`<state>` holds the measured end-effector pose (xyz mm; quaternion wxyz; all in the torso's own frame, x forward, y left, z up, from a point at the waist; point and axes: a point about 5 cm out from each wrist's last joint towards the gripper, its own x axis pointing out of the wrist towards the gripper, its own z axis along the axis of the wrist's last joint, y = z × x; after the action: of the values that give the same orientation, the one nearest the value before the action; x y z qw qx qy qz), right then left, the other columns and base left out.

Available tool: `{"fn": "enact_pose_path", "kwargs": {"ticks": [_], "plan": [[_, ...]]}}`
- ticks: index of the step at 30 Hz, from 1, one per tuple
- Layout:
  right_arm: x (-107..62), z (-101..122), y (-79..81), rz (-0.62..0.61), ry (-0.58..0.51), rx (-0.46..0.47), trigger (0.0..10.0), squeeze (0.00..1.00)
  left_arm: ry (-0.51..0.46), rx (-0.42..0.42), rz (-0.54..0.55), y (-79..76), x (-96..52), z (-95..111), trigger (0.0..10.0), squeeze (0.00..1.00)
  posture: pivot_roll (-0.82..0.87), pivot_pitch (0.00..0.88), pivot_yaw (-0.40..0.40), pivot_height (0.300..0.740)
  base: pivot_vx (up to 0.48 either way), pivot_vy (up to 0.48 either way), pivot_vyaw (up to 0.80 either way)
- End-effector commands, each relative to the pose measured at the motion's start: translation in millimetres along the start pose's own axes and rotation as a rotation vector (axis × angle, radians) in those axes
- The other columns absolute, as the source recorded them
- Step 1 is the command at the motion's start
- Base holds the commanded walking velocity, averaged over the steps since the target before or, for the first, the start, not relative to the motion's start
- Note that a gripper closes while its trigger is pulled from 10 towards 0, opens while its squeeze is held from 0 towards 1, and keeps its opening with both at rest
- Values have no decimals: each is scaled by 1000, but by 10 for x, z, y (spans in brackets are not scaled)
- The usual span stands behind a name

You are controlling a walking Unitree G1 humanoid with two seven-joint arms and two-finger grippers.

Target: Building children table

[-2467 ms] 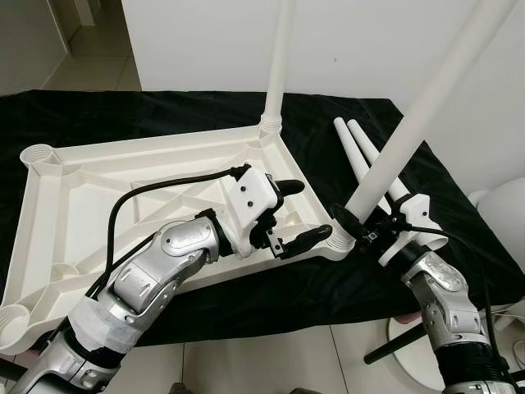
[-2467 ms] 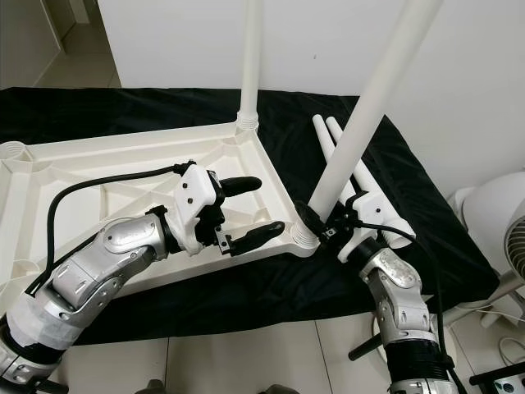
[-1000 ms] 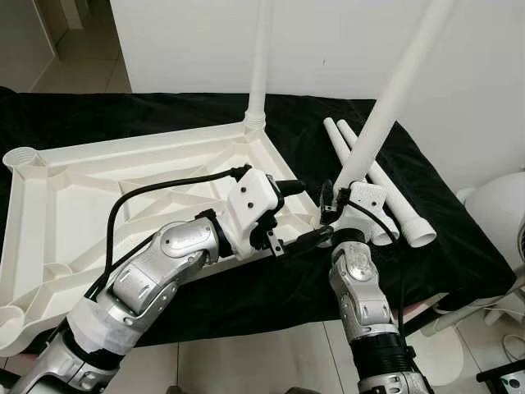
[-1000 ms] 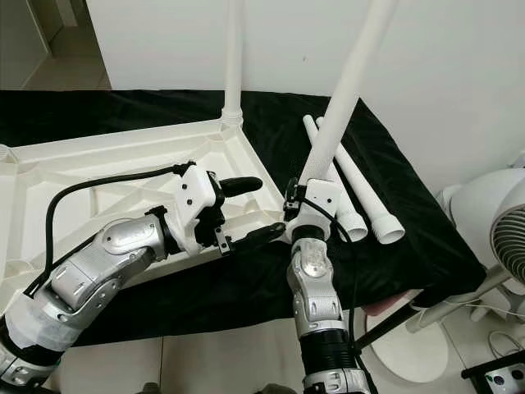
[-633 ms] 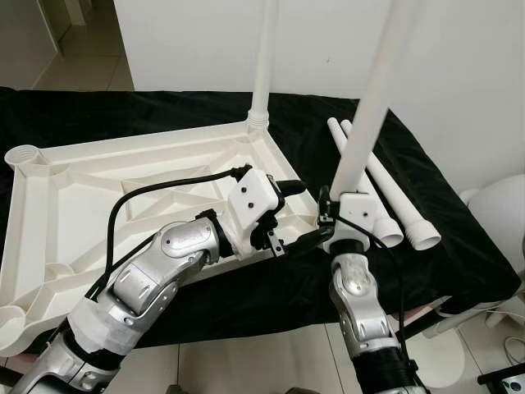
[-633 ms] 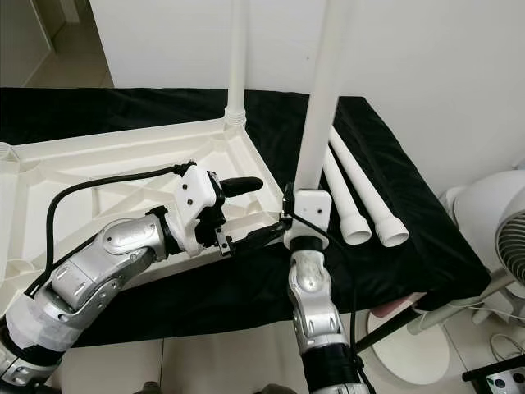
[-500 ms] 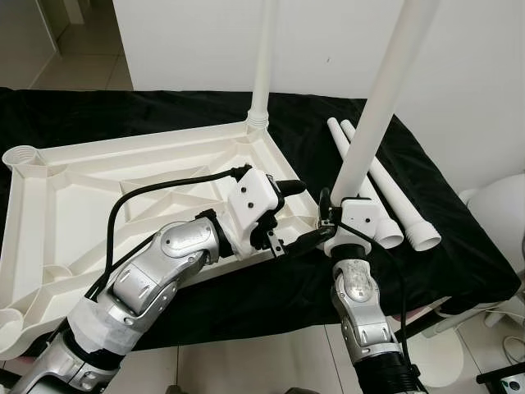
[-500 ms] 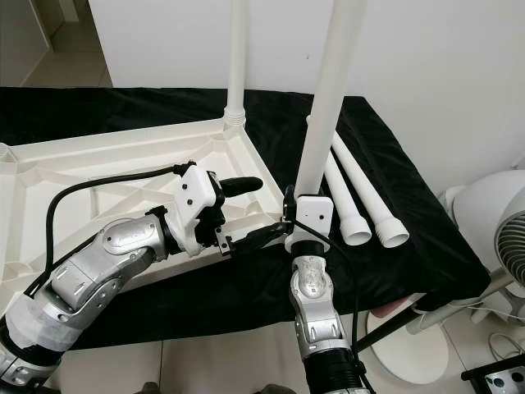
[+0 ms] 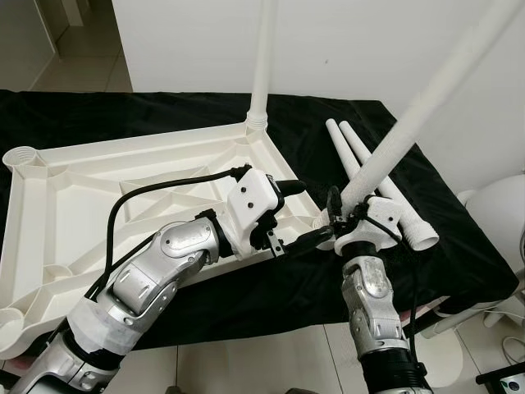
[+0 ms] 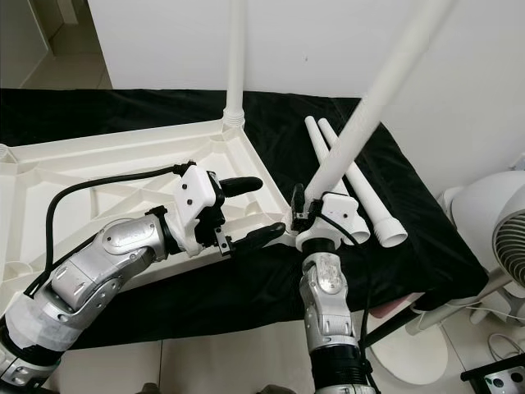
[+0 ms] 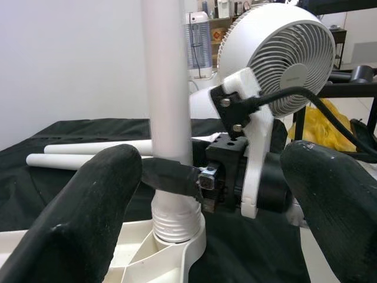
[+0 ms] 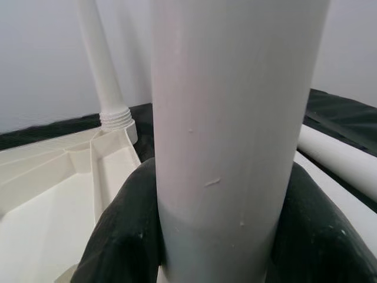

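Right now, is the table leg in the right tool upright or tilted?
Tilted: the table leg leans off to the robot's right from the near corner socket, unlike the upright leg behind.

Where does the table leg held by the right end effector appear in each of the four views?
Left eye: held leg slants from the near right corner socket to the upper right.
Right eye: held leg slants the same way, above the right end effector.
Left wrist: held leg stands upright, its threaded end at the socket.
Right wrist: held leg is close up, between the black fingers.
Shared landmark: the mounted leg at the far corner, in all but the left wrist view.
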<state>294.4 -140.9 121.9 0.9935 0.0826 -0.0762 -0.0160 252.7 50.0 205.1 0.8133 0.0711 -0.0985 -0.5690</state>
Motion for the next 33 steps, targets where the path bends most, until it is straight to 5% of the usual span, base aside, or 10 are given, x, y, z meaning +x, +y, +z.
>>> {"fn": "enact_pose_path", "kwargs": {"ticks": [1, 10, 24, 33], "plan": [[-49, -273, -122, -36, 190, -30, 10000, 0, 4, 13, -138, -68, -7, 19, 10000, 0, 52, 0, -58, 740, 0, 0, 0], [9, -209, -124, 39, 171, -148, 10000, 0, 3, 10, -134, -71, -4, 20, 10000, 0, 54, 0, -63, 740, 0, 0, 0], [-139, -241, -29, 73, 125, -181, 10000, 0, 2, 9, -123, -54, -2, 21, 10000, 0, 46, 6, -57, 740, 0, 0, 0], [-120, -203, -110, 25, 116, -172, 10000, 0, -1, 10, -126, -44, 15, 24, 10000, 0, 38, 9, -53, 740, 0, 0, 0]]}}
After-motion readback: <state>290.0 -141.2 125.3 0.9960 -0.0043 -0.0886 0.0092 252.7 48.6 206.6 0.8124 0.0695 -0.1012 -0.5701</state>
